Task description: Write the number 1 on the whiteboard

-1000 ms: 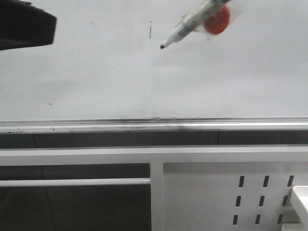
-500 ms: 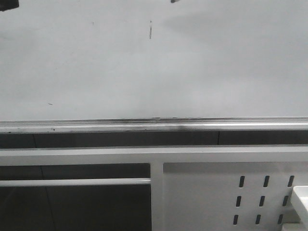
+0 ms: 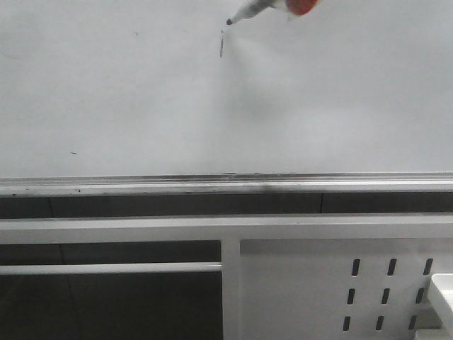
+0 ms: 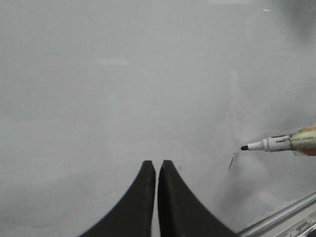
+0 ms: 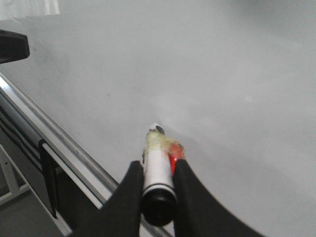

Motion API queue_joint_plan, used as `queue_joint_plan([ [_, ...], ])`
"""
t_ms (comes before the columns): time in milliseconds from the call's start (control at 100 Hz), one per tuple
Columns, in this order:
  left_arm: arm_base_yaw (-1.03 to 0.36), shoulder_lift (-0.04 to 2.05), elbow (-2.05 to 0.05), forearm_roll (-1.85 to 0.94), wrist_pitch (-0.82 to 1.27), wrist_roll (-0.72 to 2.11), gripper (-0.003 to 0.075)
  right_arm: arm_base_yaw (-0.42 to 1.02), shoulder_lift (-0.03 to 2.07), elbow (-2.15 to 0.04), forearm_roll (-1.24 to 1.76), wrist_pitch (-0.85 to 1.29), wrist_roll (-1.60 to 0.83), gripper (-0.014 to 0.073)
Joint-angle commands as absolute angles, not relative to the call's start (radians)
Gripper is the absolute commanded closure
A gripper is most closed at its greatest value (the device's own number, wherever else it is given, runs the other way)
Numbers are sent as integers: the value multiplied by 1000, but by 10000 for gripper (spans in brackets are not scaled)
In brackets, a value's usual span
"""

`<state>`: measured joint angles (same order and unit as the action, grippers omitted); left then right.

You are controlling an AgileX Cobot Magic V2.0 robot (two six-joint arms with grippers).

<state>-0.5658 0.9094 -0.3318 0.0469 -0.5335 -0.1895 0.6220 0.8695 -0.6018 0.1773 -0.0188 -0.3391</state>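
Note:
The whiteboard (image 3: pixel 141 99) fills the upper front view, with its silver rail (image 3: pixel 226 183) below. The number 1 shows only as a short, thin, near-vertical black stroke (image 3: pixel 221 46), also seen in the left wrist view (image 4: pixel 231 162). My right gripper (image 5: pixel 158 165) is shut on the marker pen (image 5: pixel 158 170), which has red tape on it. The marker (image 3: pixel 251 10) enters the front view at the top edge, its black tip (image 3: pixel 228 21) just above the stroke's upper end. I cannot tell if it touches the board. My left gripper (image 4: pixel 157 165) is shut and empty, facing the board beside the stroke.
A white perforated metal panel (image 3: pixel 340 283) and white frame bars (image 3: pixel 113 268) stand below the rail. A few tiny dark specks (image 3: pixel 73 152) mark the board. The left gripper's dark body (image 5: pixel 11 47) shows in the right wrist view.
The marker rose almost out of the front view, then came back in with its tip further left, just above the stroke. The left gripper moved up out of the front view.

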Motion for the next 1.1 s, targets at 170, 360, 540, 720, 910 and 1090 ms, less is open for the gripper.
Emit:
queue_joint_plan([
  [170,-564,905,-360,33,-615,-192,740,617,893,-633,172,-133,-347,663],
  [360,-564,905,-360,33,-615,-192,740,611,959,-629,172,-82,-347,663],
  [540,-564,905,-360,33,-615,-192,740,611,1030,-629,172,-80,-347,664],
  [720,-564,905,-360,33,-613,-190,740,611,1088,-629,172,-91,-347,664],
  [910,-564,905,-360,35,-601,-190,740,650,1061,-631,181,-35,-347,664],
  [1090,-592,903,-360,352,-603,-194,739,726,990,-663,194,206,-347,664],
])
